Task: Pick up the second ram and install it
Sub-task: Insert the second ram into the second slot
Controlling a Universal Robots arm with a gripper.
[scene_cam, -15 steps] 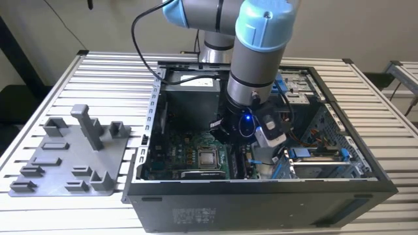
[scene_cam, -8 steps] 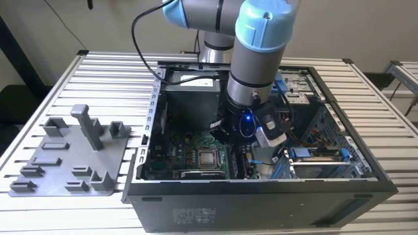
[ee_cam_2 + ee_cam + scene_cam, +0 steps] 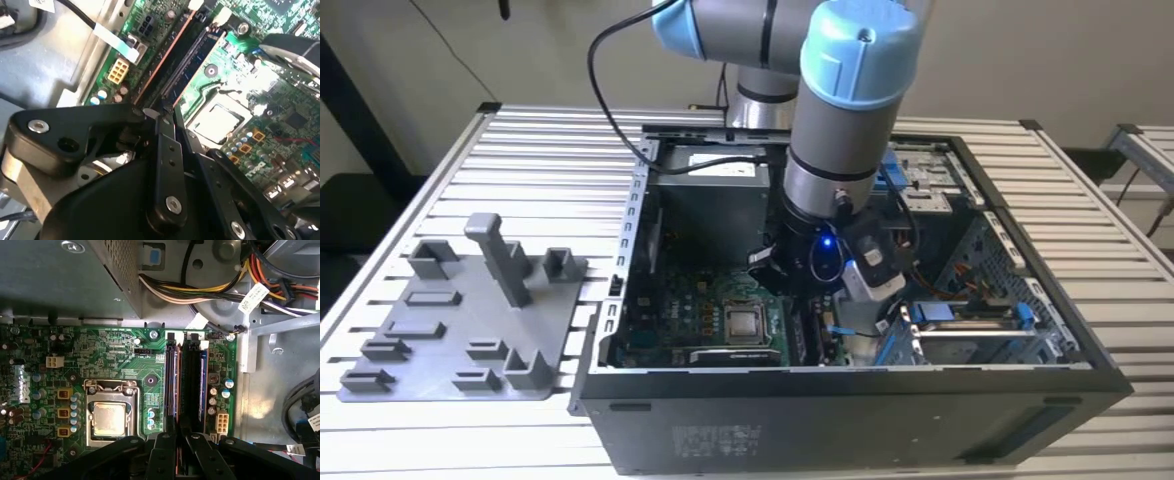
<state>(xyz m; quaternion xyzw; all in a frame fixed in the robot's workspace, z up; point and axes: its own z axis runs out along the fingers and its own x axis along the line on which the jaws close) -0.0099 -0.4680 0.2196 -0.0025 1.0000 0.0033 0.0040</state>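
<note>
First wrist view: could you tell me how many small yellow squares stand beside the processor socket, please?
3, in a line beside the processor socket: one yellow square at one end, one in the middle, one nearest the gripper. More may be hidden under it.

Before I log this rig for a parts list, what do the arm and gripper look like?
The arm is a grey metal tube with light blue joint caps; a black cable loops beside it, and a blue light glows near the wrist. The gripper is black, built of flat linkage bars with silver screws.
</note>
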